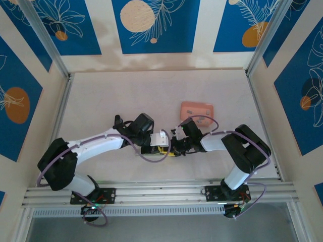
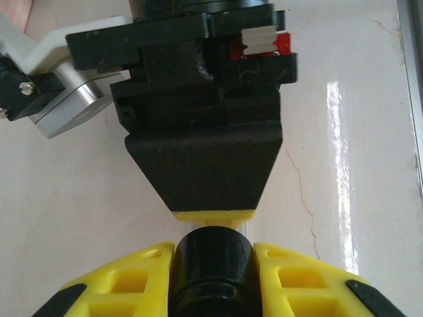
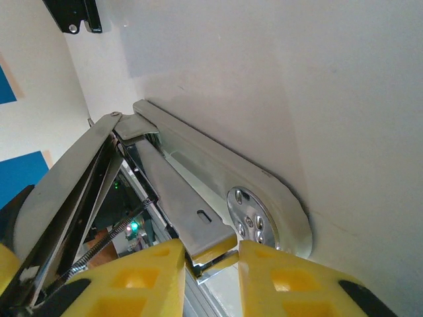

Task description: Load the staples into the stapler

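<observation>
Shows opened stapler (image 3: 192, 158) near mid-table, with left gripper (image 2: 213, 257) holding the raised lid and right gripper (image 3: 211, 254) at the same open end, long axis running left-to-right, with pink tray (image 1: 194, 107) just beyond the right gripper.

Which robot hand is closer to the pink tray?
The right gripper. It sits just on the near side of the pink tray, a little left of it. The left gripper is farther left, meeting it at the stapler.
</observation>
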Robot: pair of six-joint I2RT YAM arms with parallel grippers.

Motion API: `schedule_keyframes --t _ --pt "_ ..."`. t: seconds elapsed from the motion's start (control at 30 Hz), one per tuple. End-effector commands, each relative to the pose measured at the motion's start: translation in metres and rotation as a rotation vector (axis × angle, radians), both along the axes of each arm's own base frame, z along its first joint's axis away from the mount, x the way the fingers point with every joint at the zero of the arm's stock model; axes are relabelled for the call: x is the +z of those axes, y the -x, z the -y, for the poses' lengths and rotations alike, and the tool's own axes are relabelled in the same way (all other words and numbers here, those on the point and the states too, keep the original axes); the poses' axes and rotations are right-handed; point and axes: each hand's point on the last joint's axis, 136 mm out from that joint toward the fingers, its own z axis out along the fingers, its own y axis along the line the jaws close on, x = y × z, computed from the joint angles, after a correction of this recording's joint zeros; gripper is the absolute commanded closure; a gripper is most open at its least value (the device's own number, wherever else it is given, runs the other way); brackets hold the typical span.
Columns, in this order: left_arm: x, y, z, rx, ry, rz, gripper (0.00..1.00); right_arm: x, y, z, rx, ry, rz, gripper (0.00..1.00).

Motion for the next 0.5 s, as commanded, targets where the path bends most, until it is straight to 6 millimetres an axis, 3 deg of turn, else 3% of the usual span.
schedule_keyframes --t 0.0,0.17,0.47 --pt "0.012 -0.002 0.019 -0.018 0.06 0.011 0.83 -0.003 0.005 0.013 -0.018 0.013 0.003 0.69" --pt "-0.001 -0.003 0.017 -0.009 0.007 -0.025 0.83 0.005 0.007 0.027 -0.028 0.012 0.043 0.57" --pt "-0.023 -0.009 0.029 -0.005 -0.092 -0.062 0.83 -0.004 0.002 0.069 -0.164 0.075 0.0 0.55"
